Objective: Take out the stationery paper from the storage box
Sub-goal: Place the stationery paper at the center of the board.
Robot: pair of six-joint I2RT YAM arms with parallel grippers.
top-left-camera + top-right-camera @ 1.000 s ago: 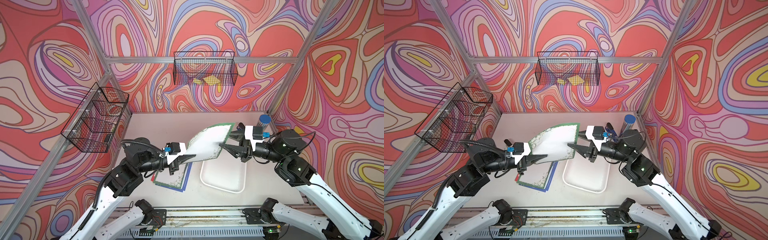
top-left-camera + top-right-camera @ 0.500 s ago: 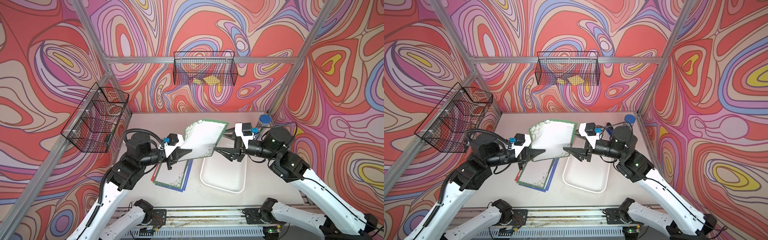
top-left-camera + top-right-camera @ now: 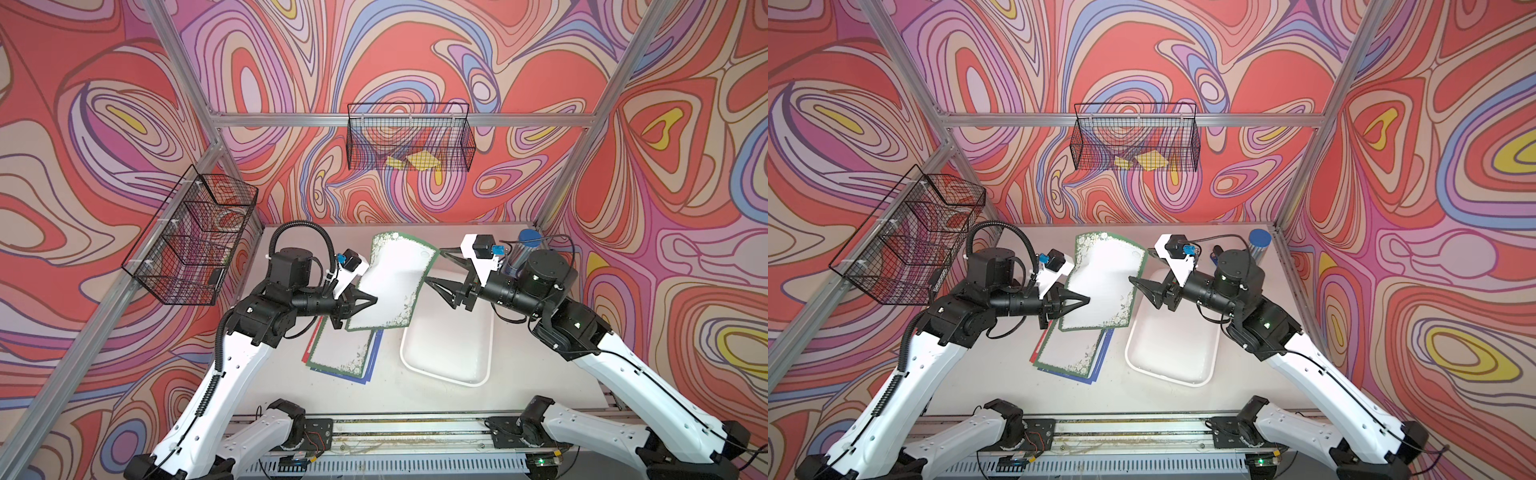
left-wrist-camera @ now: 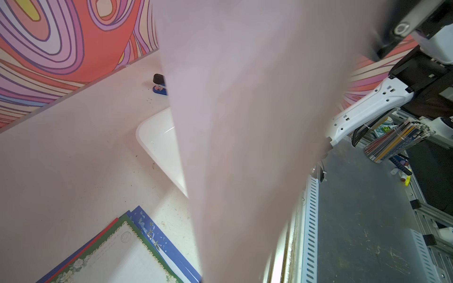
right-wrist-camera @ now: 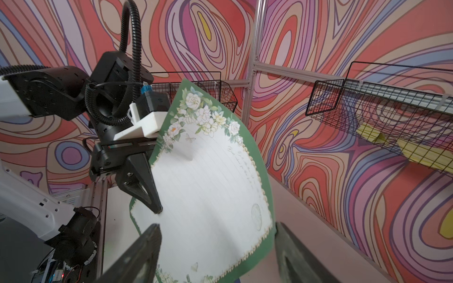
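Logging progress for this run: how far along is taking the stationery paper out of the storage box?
Done: the storage box looks empty, and a stack of sheets lies on the table beside it. In hand: the left gripper is shut on a green-bordered sheet held in the air; the right gripper is open by its edge. Left: lay that sheet down outside the box.

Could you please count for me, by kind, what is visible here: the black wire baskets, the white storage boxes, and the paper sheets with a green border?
Black wire baskets: 2 (side basket, back basket)
White storage box: 1
Green-bordered sheets: 2 (held sheet, sheet atop the pile)
Total: 5
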